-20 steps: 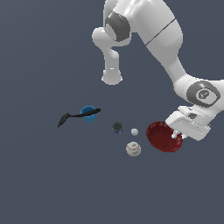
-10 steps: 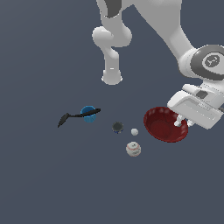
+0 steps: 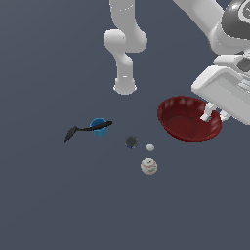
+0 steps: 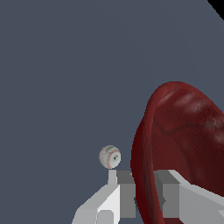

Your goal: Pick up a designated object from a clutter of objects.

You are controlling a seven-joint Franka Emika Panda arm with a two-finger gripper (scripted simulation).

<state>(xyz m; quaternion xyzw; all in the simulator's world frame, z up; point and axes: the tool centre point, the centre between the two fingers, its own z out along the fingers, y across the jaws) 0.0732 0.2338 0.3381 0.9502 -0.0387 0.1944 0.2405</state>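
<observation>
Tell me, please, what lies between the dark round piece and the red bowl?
In the exterior view, only the tiny white ball lies roughly between the dark round piece and the red bowl; otherwise the stretch is bare.

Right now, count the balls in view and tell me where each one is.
2. The baseball lies nearest the exterior view's bottom edge. The tiny white ball lies just above it in that view, beside the dark piece. The bowl might hide more.
</observation>
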